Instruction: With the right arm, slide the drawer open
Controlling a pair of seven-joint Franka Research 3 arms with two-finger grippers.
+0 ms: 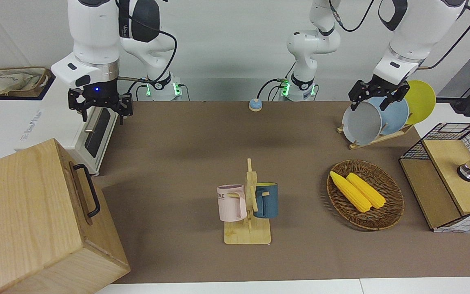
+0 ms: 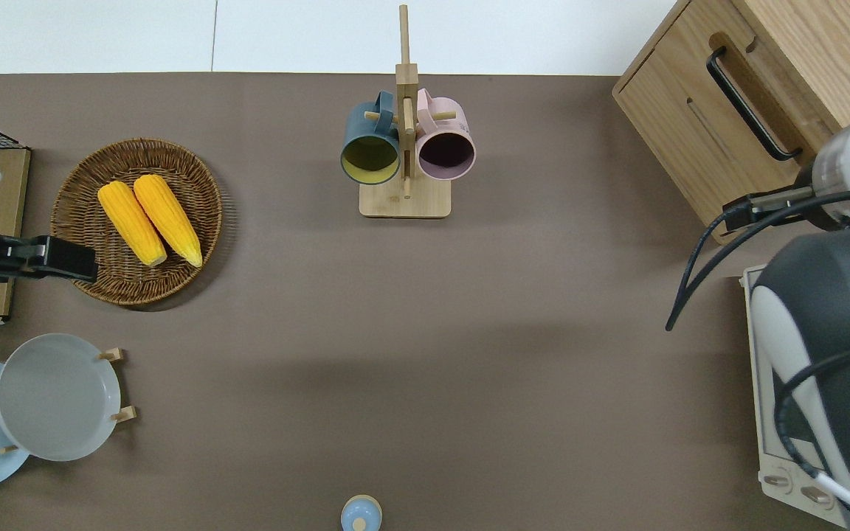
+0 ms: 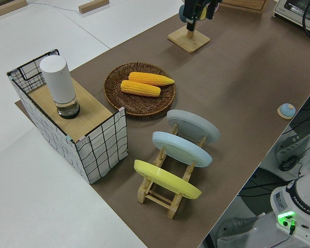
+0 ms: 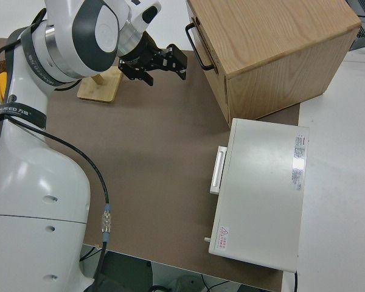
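Reaching stage: approach only, by the look of the gap; no contact with the task's thing yet.
Right claw (image 1: 102, 111): wide, holding nothing; up in the air on the wrist with the blue light, near the bar handle (image 4: 198, 45) but apart from it.
Bar handle: black, set on the drawer's front, free of any grip.
Drawer (image 1: 80, 200): at the top of the front of the big pale-wood box (image 1: 27, 220); appears shut, flush with the box face.
Box: at the right arm's end of the counter (image 1: 218, 134), farther from the robots than the white toaster oven (image 4: 261, 194), just beside it.
Next move, as a judgement: bringing the claw level with the bar, placing one finger on each side of it, closing, then pulling straight out along the drawer's own line; a skewed pull likely to jam the drawer or shift the box.
Only partly visible in the overhead view: the right claw itself, so no telling from there what lies under it.
Cut off: part of the box in the front and overhead views; the oven's front only partly shown.
Hard to make out: the drawer's seams, and whether the claw's height already matches the bar.
Left arm: parked.
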